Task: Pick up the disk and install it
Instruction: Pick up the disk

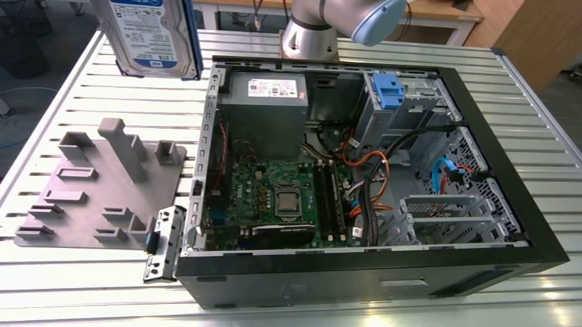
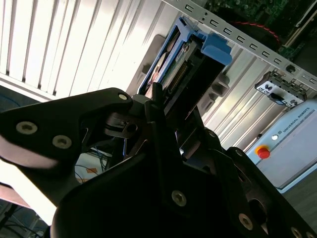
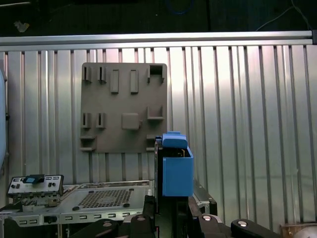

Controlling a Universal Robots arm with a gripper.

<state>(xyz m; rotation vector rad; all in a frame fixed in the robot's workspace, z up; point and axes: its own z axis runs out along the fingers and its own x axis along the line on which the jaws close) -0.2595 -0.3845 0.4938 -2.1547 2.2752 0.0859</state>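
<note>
Exterior view: arm (image 1: 314,34) raised, disk (image 1: 150,34) upright high above table (image 1: 64,88); gripper (image 2: 171,106) clamped on disk edge.

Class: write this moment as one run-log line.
gripper: shut on disk | disk: aloft over table | computer case: open | install: not done

Disk (image 1: 150,34) — smooth metal, plastic rails (image 1: 193,37)

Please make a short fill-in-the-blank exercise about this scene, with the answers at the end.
1. The disk, held in the gripper, has ___ plastic rails.
2. The grey fixture plate lies on the exterior view's ___ of the computer case.
3. The case's side is ___, showing the motherboard.
Answers: blue; left; open.
</note>
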